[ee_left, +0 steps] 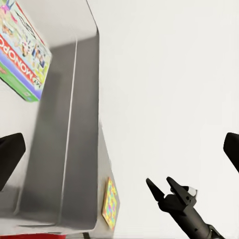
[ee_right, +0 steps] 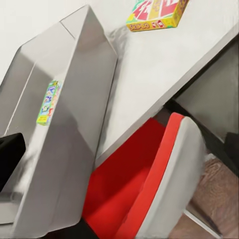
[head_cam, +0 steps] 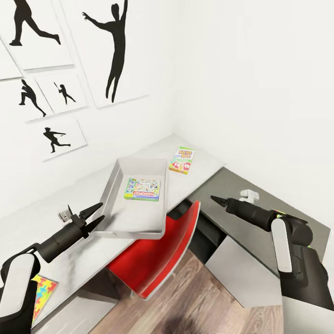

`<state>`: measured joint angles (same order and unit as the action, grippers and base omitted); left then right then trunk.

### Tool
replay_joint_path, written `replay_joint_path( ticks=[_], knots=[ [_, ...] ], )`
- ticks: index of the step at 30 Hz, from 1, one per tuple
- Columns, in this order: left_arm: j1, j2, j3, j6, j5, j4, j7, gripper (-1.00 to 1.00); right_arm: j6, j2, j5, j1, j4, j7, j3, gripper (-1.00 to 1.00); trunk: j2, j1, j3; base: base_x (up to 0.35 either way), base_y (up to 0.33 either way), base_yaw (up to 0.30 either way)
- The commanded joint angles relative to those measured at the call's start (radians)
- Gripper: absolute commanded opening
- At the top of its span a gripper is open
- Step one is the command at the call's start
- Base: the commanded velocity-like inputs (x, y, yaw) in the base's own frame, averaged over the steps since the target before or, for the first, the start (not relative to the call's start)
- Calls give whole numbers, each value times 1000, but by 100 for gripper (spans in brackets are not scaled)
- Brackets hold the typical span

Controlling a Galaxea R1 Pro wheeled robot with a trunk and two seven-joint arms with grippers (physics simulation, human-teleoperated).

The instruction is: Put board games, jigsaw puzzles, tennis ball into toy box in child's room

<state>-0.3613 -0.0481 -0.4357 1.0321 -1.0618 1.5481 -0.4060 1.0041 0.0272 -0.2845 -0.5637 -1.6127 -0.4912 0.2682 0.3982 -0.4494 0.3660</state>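
Observation:
The grey toy box (head_cam: 139,222) lies on the pale table (head_cam: 204,162), and a Monopoly board game (head_cam: 143,189) rests flat inside it. A second board game (head_cam: 182,160), yellow and green, lies on the table beyond the box's far corner. At the table's near end, by my left arm, sits a colourful jigsaw puzzle (head_cam: 42,291). My left gripper (head_cam: 95,215) is open and empty, level with the box's near left wall (ee_left: 74,124). My right gripper (head_cam: 218,200) is open and empty over the dark lower desk, apart from the box (ee_right: 74,99).
A red chair (head_cam: 157,250) is tucked under the table just below the toy box. The dark desk (head_cam: 260,236) at the right carries a colourful item, mostly hidden behind my right arm. White walls with silhouette pictures (head_cam: 111,51) close the corner. Wooden floor (head_cam: 195,297) shows below.

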Motion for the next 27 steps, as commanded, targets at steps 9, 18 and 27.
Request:
replay_joint_path(
  ticks=[9,18,27],
  knots=[
    [-1,1,-2,5,6,2,-13,100,5,0,7,-2,0,-9,0,100,2,-1,2,0,0,-287],
    [-2,1,18,5,7,3,-13,100,11,-1,7,-2,0,-9,0,100,2,-1,2,0,0,-287],
    [-3,-2,56,4,9,2,-10,100,16,-1,7,-2,0,-8,0,100,2,-1,2,0,0,-287]
  ],
)
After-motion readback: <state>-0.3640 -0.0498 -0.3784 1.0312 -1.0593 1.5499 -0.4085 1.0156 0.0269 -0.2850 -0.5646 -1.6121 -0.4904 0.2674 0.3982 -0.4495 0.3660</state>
